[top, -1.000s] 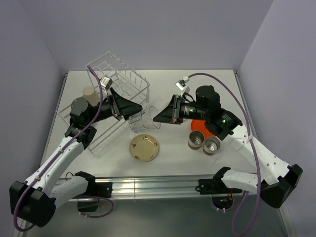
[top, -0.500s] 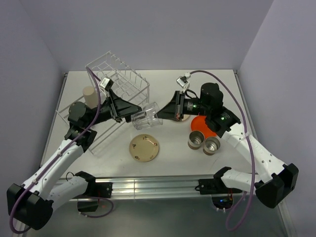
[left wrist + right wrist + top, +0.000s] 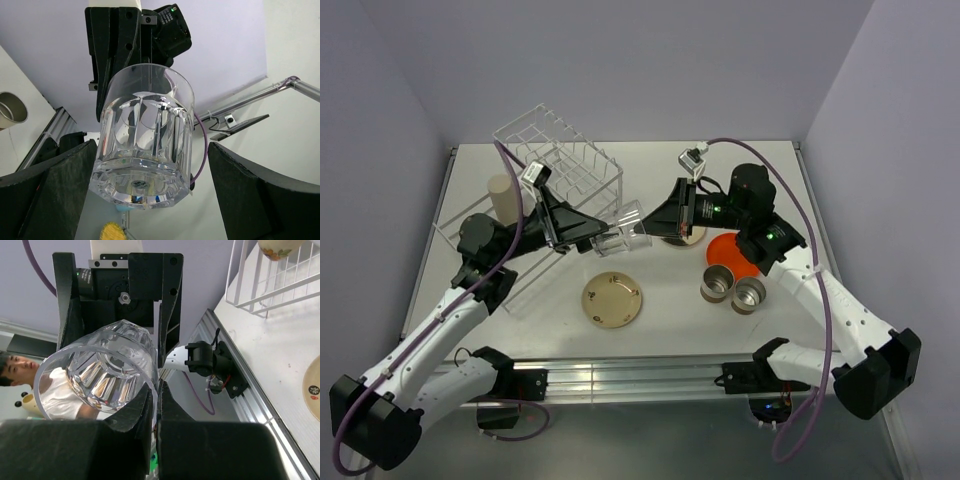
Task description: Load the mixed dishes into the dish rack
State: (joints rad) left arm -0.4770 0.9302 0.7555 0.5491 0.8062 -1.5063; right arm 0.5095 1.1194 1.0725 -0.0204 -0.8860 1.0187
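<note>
Clear glass [image 3: 618, 234] in mid-air over desk [image 3: 665, 300], right gripper [image 3: 645, 230] pinching its rim. Left gripper [image 3: 598, 232] wide open, fingers [image 3: 50, 192] flanking the base, not touching. Glass axis runs gripper to gripper.

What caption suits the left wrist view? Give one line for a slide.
Right gripper pinches the glass by its rim, presenting its base between the wide-open left fingers.
</note>
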